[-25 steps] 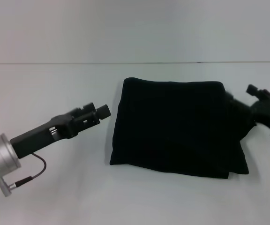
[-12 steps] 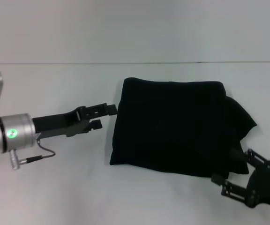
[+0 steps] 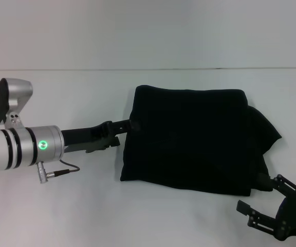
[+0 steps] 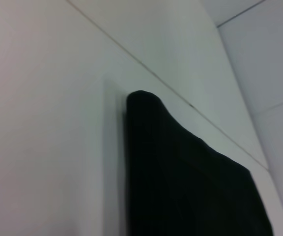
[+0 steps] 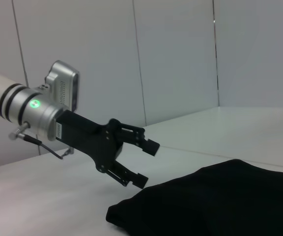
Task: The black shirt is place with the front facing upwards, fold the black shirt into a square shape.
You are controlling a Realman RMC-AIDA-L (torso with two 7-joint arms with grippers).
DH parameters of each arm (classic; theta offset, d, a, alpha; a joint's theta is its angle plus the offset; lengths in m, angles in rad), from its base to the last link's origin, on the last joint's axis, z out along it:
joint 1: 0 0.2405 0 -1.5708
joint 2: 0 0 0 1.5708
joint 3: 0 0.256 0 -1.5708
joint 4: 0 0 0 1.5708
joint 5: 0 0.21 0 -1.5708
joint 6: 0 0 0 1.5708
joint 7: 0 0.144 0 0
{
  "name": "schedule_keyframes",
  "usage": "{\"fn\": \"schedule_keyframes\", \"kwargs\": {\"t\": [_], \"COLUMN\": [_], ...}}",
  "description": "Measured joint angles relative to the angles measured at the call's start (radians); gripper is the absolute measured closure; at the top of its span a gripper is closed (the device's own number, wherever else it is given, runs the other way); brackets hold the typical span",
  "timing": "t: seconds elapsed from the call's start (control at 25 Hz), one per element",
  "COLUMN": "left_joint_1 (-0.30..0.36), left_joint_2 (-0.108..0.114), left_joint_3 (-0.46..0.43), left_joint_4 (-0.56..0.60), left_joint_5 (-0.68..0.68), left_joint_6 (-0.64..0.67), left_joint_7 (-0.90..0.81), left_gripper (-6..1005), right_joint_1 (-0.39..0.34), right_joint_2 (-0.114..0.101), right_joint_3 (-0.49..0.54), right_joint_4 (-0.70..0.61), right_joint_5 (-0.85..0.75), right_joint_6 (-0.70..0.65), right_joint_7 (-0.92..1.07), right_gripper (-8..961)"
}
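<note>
The black shirt [image 3: 189, 139] lies folded into a rough square on the white table, with a lumpy fold sticking out on its right side; no print shows. My left gripper [image 3: 127, 131] is open at the shirt's left edge, its upper finger above the cloth. The right wrist view shows it [image 5: 147, 164] open just above the shirt's edge [image 5: 220, 201]. My right gripper [image 3: 260, 195] is open and empty, just off the shirt's near right corner. The left wrist view shows only the shirt [image 4: 181, 187], the table and the wall.
The white table [image 3: 60, 206] runs back to a pale wall [image 3: 148, 31]. Nothing else lies on it around the shirt.
My left gripper has moved right to the shirt's left edge. My right gripper has left the shirt's right side and come down to its near right corner.
</note>
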Motion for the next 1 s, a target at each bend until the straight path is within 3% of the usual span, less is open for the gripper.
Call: {"fn": "schedule_keyframes", "kwargs": {"t": [0.44, 1.0], "left_joint_1": [0.001, -0.003], "left_joint_2": [-0.021, -0.045], "left_joint_3": [0.027, 0.062], "left_joint_4": [-0.001, -0.001], "left_joint_5": [0.002, -0.003], "left_joint_6": [-0.085, -0.034], "left_joint_7": [0.003, 0.009], "left_gripper": [69, 72], "right_joint_1": [-0.006, -0.005], "right_joint_2": [0.001, 0.002], "right_joint_3": [0.0, 0.001], "right_joint_4": [0.002, 0.002], "right_joint_5": [-0.001, -0.001], "right_joint_6": [-0.007, -0.002], "right_joint_7": [-0.001, 0.003], "right_gripper": [38, 38]}}
